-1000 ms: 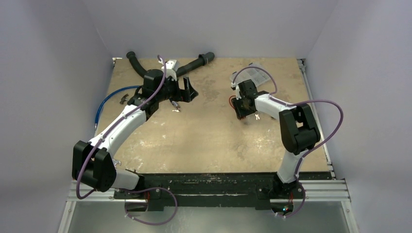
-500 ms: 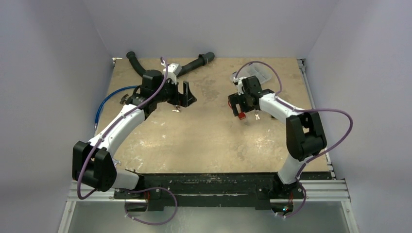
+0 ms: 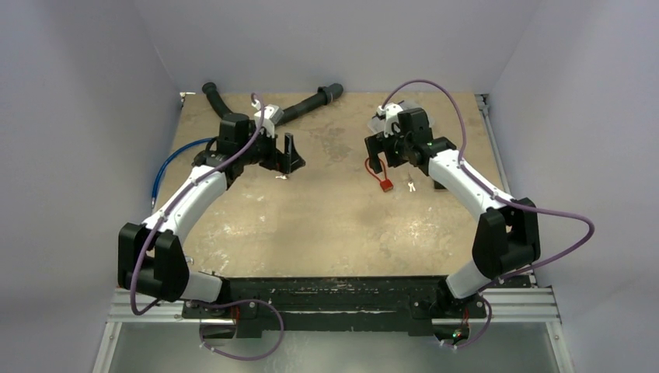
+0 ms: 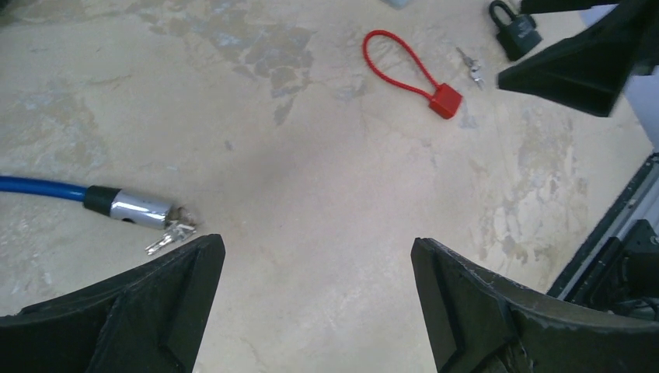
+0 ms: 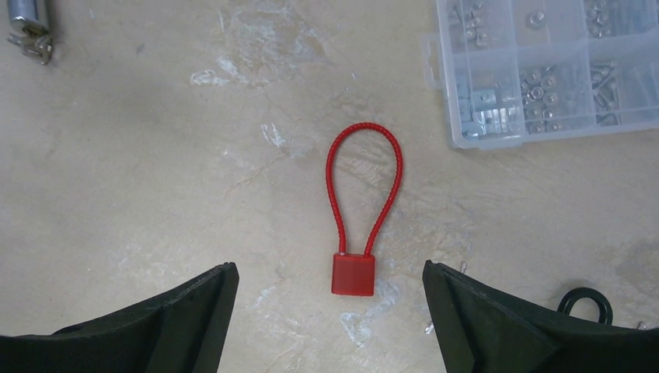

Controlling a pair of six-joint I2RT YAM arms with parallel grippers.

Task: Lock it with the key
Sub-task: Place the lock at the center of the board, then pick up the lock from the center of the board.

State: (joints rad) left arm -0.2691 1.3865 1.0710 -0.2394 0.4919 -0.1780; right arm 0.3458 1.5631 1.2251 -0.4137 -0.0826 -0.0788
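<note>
- Key: we find it lying flat on the table, just beside the square body of the red cable lock, between that lock and a black padlock.
- We see the red cable lock flat on the table too, both ends of its loop running into the body, with nothing touching it.
- Our right gripper hangs over the red cable lock, fingers spread wide and holding nothing.
- Our left gripper sits well apart from the red cable lock, off to its left, also spread wide and empty.
- Near that gripper, far from the red cable lock, we see a blue cable with a silvery end and a small bunch of keys.
- A clear parts box lies near the red cable lock's loop end.
</note>
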